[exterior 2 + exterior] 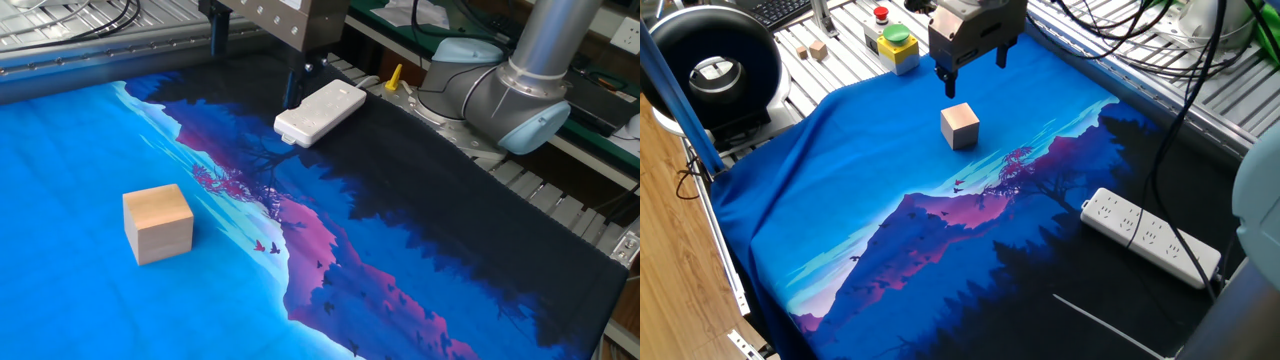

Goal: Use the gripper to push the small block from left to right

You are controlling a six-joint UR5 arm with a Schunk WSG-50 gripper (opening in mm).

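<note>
Gripper hangs above and behind the small block, prongs spread and holding nothing, so it needs to drop low beside the block's left face and sweep squarely right.

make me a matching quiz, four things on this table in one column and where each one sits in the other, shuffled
Things:
1. small block
2. gripper
3. power strip
4. green button

Places:
A. on the dark part of the cloth
B. on the yellow box, off the cloth
C. in the air beyond the block, touching nothing
D. on the bright blue part of the cloth

Pairs: 1-D, 2-C, 3-A, 4-B
</note>
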